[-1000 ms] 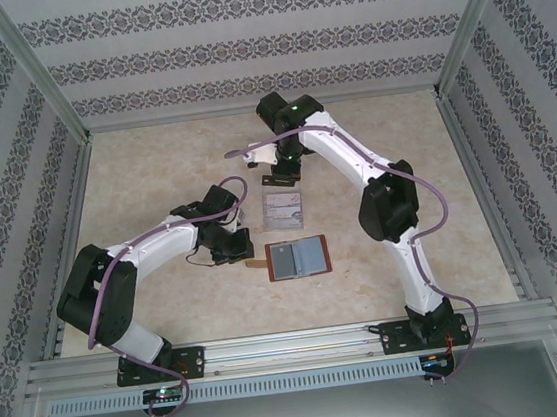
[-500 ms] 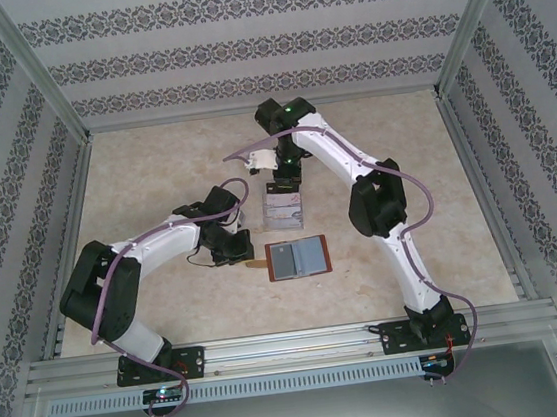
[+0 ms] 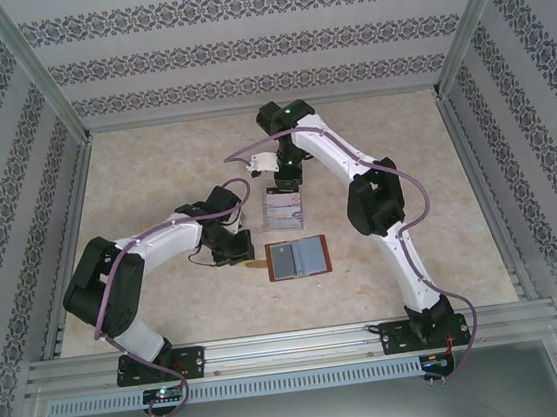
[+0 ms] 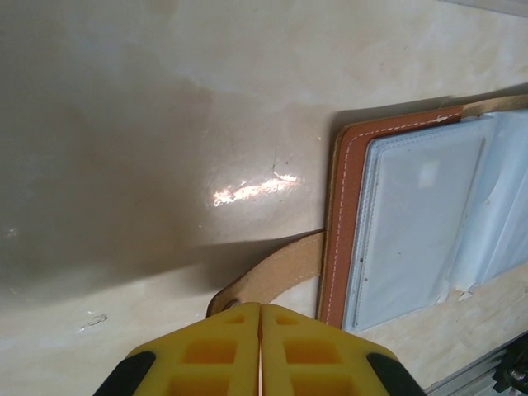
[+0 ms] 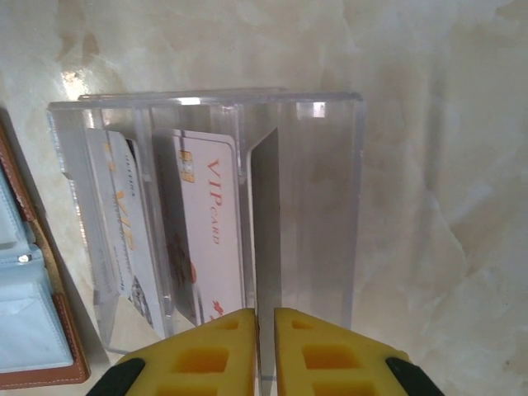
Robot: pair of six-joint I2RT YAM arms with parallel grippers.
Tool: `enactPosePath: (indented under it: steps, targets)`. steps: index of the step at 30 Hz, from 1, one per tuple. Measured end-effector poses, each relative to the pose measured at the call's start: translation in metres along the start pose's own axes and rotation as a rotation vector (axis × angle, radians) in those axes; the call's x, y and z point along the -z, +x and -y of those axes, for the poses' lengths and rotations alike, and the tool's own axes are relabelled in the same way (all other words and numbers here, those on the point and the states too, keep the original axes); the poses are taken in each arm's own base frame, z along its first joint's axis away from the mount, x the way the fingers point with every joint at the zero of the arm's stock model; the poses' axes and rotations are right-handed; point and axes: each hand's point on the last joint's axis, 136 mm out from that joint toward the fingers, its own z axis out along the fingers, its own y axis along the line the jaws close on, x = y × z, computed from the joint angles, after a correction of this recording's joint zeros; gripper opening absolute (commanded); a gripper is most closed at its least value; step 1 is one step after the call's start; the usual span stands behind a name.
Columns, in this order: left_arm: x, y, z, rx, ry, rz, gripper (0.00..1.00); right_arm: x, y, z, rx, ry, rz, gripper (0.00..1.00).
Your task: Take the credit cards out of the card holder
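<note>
Credit cards (image 5: 210,239): I can make out three, one dark & two pale, one of those w/ red "VIP card" print. They're standing on edge in a clear plastic tray (image 5: 322,206), each in its own slot, side by side. The tray sits on the beige marbled table (image 3: 154,172), just past the card holder (image 3: 309,257) looking from the arms' side. Close to it, but not touching afaict.

The holder itself is lying flat & open, w/ a brown leather rim around bluish-grey sleeves (image 4: 412,214) facing up. The tan tab strap (image 4: 272,276) sticks out on its left side.

L gripper (image 4: 261,309) is down low at the end of that strap, yellow fingers pressed tight together, no gap. The tips are right at the strap's end, but I can't tell if it's actually pinched or just lying under them.

R gripper (image 5: 266,318) hangs at the tray's far end, pointing down into it. Its fingers are cracked apart just a sliver, roughly lined up w/ the dark card. Nothing clearly held in there imo.
</note>
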Motion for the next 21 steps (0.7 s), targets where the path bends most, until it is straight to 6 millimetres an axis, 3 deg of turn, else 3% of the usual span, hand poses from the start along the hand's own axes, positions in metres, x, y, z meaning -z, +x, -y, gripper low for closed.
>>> enactPosePath:
  steps: [21]
  targets:
    - [-0.001, -0.002, 0.001, 0.001, -0.001, -0.002, 0.08, 0.007, -0.002, 0.033, -0.016, 0.131, 0.015, 0.23]
